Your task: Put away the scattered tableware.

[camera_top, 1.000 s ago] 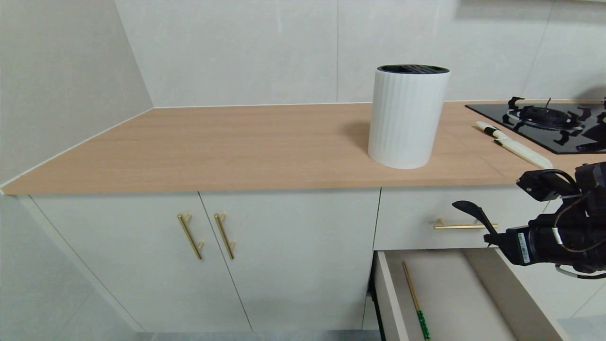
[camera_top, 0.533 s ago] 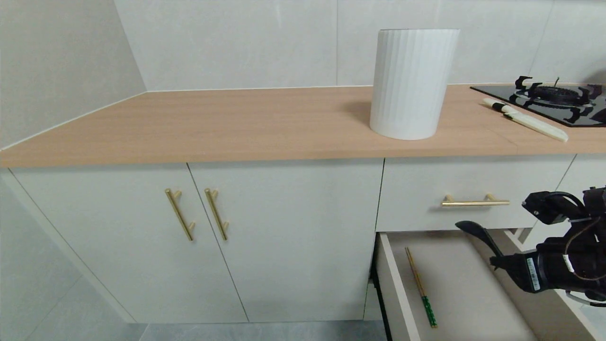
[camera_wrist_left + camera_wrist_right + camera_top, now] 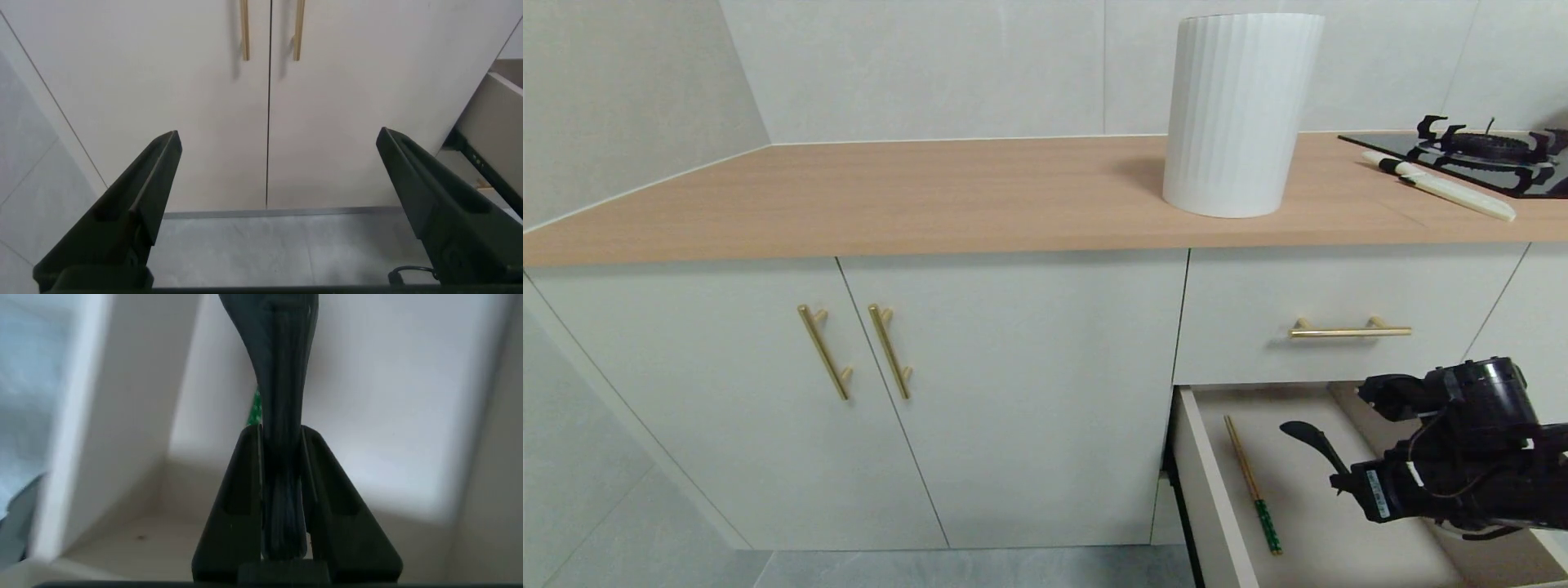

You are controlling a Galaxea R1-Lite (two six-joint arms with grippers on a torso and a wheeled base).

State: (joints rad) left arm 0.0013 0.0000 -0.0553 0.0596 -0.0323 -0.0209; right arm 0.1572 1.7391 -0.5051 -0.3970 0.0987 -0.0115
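A black spoon point(image 3: 1308, 438) is held by its handle in the right gripper point(image 3: 1342, 483), whose jaws are closed narrowly on it. The bowl of the spoon is raised and tilted towards the cabinet front. Spoon and gripper are seen above the inside of the open lower drawer point(image 3: 1197, 461). In the right wrist view the spoon handle point(image 3: 276, 367) is clamped between the two dark fingers point(image 3: 238, 469), with the pale drawer floor behind it.

A pair of golden chopsticks point(image 3: 1252, 495) with green ends is laid on the drawer floor, close to its left wall and apart from the spoon. The drawer above is shut, and a gold bar handle point(image 3: 1349, 331) is fixed to its front.

On the wooden countertop point(image 3: 915, 196) a white ribbed knife holder point(image 3: 1235, 114) is stood upright. A white knife point(image 3: 1441, 186) is laid to its right, just beside the black gas hob point(image 3: 1478, 151).

The left gripper point(image 3: 278, 140) is spread wide with nothing between its fingers, and is faced towards the closed cabinet doors point(image 3: 343, 122) with their gold handles.
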